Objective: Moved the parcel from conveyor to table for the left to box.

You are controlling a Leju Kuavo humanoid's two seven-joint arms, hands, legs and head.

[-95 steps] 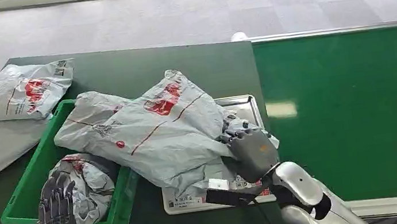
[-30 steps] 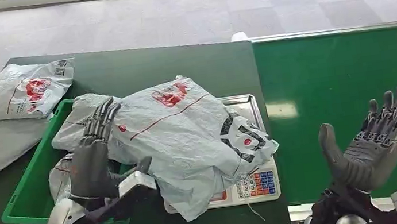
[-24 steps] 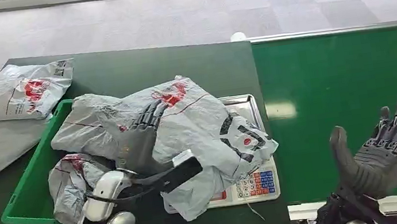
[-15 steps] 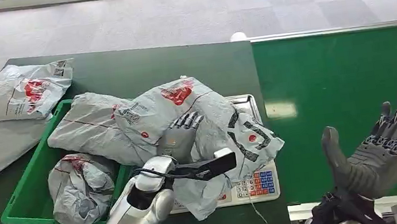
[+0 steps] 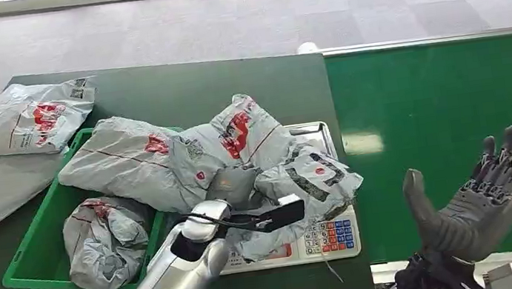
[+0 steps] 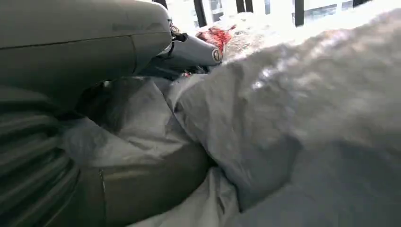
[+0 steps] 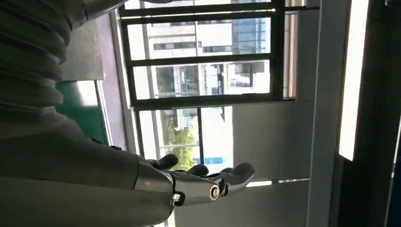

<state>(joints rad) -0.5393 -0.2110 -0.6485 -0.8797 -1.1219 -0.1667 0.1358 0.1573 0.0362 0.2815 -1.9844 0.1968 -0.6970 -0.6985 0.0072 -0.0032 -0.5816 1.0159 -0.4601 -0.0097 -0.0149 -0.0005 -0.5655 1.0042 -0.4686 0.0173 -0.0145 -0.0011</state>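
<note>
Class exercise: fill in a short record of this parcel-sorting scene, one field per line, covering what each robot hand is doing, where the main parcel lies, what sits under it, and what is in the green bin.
left hand: pressed into the big grey parcel, fingers buried in its folds
right hand: raised palm up over the green conveyor, holding nothing
big grey parcel: crumpled, lying across the scale and the bin's rim
weighing scale: under the parcel, keypad showing
green bin: holds a smaller crumpled parcel
table's far left: two flat parcels
</note>
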